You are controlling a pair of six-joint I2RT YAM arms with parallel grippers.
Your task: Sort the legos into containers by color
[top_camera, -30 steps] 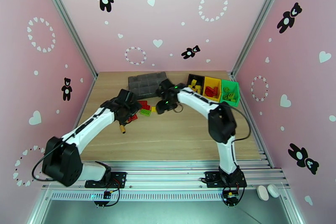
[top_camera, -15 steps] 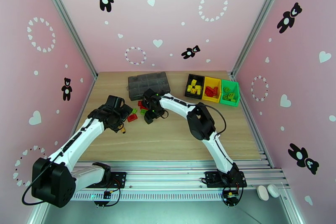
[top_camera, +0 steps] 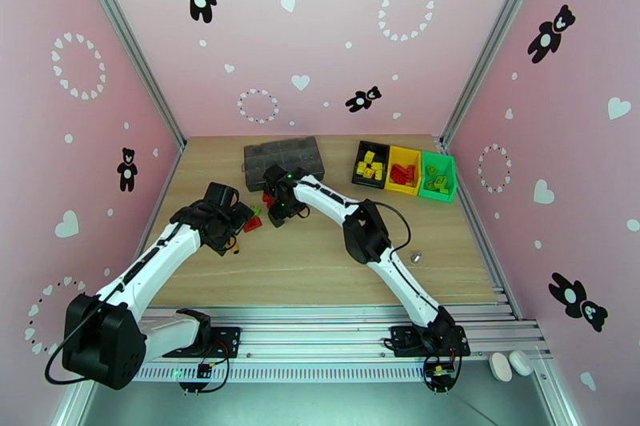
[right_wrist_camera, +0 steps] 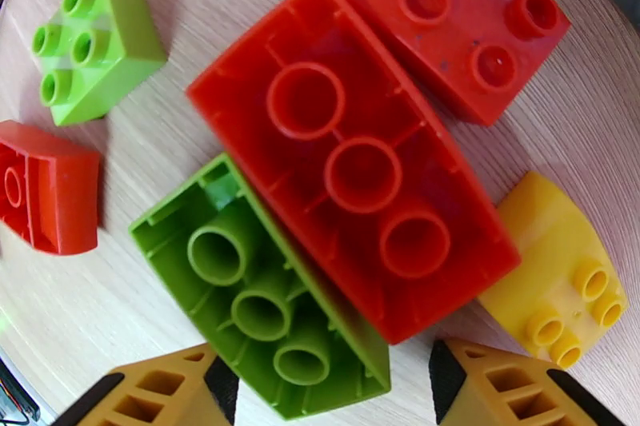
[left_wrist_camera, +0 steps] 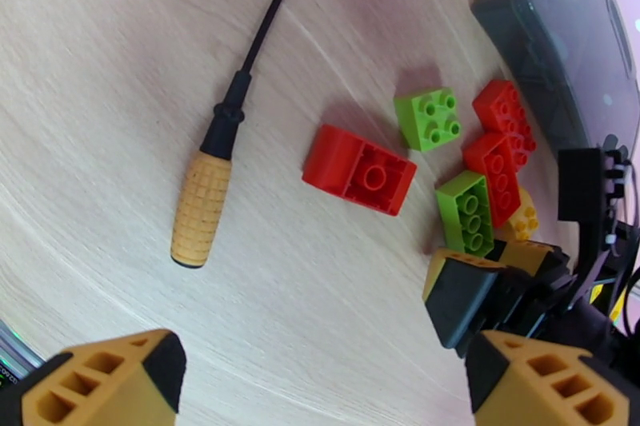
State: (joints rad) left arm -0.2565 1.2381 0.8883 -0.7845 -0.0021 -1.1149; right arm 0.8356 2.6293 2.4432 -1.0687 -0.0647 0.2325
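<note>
Several loose legos (top_camera: 254, 221) lie left of centre on the table. The left wrist view shows a red brick (left_wrist_camera: 359, 172), a lime square brick (left_wrist_camera: 429, 118), a lime long brick (left_wrist_camera: 466, 212), two more red ones and a yellow one (left_wrist_camera: 524, 216). My right gripper (top_camera: 276, 212) hovers low over the pile, open. An upturned red brick (right_wrist_camera: 352, 164) and an upturned green brick (right_wrist_camera: 264, 292) lie just ahead of its fingertips (right_wrist_camera: 512, 388). My left gripper (top_camera: 236, 218) is open, just left of the pile. The black (top_camera: 372, 149), yellow (top_camera: 405, 153) and green (top_camera: 438, 157) containers at the back right hold sorted bricks.
A yellow-handled screwdriver (left_wrist_camera: 212, 172) lies left of the bricks, near my left gripper. A dark grey organizer box (top_camera: 282, 160) sits just behind the pile. A small grey object (top_camera: 415, 256) lies on the table beside my right arm.
My right arm has swung left, away from the bins, and come down over the brick pile. My left gripper has drawn back a little toward the near left.
</note>
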